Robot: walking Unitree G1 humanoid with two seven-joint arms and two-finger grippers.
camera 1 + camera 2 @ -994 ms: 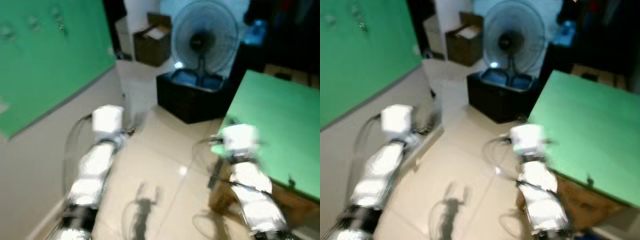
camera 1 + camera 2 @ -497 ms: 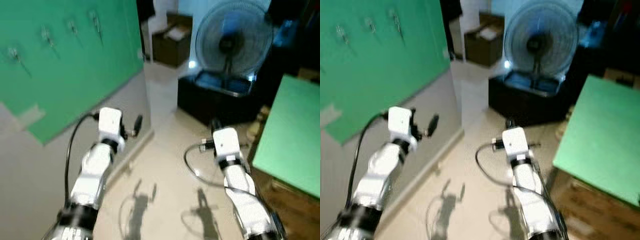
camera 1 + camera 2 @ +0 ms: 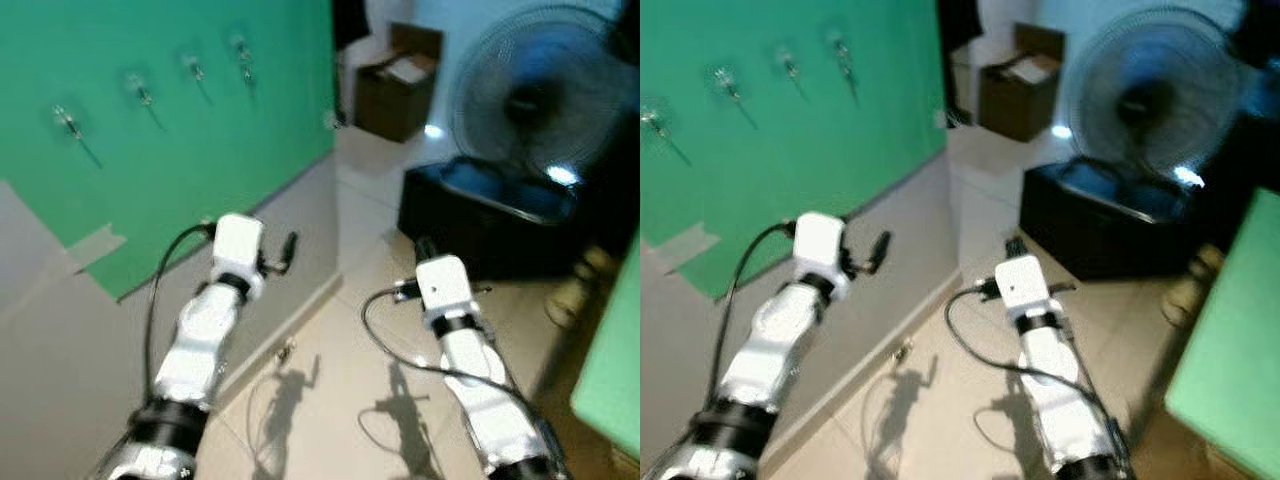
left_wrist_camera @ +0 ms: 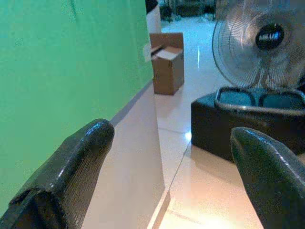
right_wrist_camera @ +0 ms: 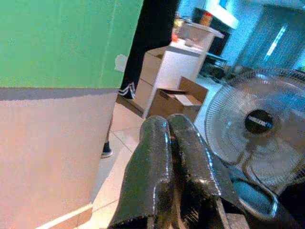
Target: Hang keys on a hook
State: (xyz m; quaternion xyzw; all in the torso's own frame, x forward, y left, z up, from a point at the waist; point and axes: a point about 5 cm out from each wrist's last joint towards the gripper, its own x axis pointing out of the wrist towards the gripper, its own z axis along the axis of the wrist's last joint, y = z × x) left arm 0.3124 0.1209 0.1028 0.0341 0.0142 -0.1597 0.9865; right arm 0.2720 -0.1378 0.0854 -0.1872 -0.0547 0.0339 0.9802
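both arms raised in front of the robot, over a pale tiled floor [image 3: 330,400].

left gripper [image 4: 171,157]: fingers spread wide, nothing between them. in the head views it sits close to the wall, the green wall panel [image 3: 170,130] rising beside and above it. four hooks [image 3: 68,122] stud that panel in a row, well up and to the left of this gripper; the rightmost has something small hanging from it, the others look bare, though they are small and a bit blurred. keys: cannot make them out anywhere.

right gripper [image 5: 169,143]: fingers pressed together, tips touching; nothing seen between them, though whether something small is pinched there i cannot tell. it is to the right of the left gripper, well apart from it.

ahead of both grippers: a black box [image 3: 490,215] on the floor with a standing fan [image 3: 545,95] on it. further off, an open cardboard box [image 3: 398,90]. corner of a green table [image 3: 1230,340] to the right of the right gripper.
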